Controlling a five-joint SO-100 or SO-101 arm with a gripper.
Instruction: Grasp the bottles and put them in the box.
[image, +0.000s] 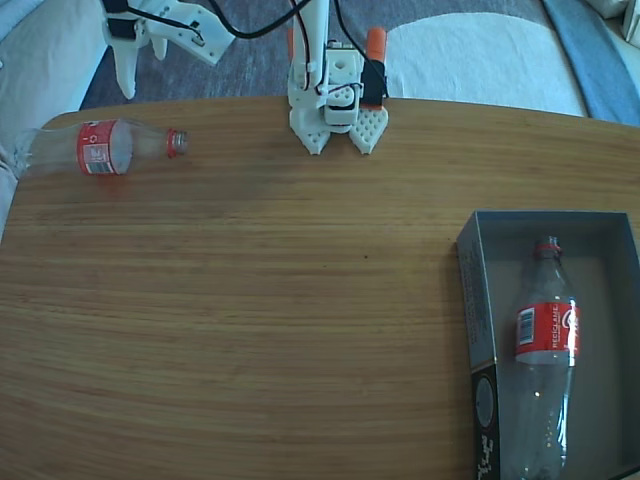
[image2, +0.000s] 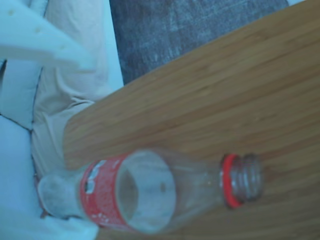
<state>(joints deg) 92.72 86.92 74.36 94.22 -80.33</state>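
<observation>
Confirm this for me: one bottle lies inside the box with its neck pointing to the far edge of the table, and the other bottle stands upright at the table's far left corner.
One detail is wrong. The fixed view shows the second bottle lying on its side at the far left corner of the table, not upright. The rest holds: the other bottle lies inside the box, neck toward the far edge.

A wooden table (image: 250, 300) carries everything. One bottle (image: 100, 147) lies near its far left edge. A grey box (image: 478, 300) sits at the right.
</observation>
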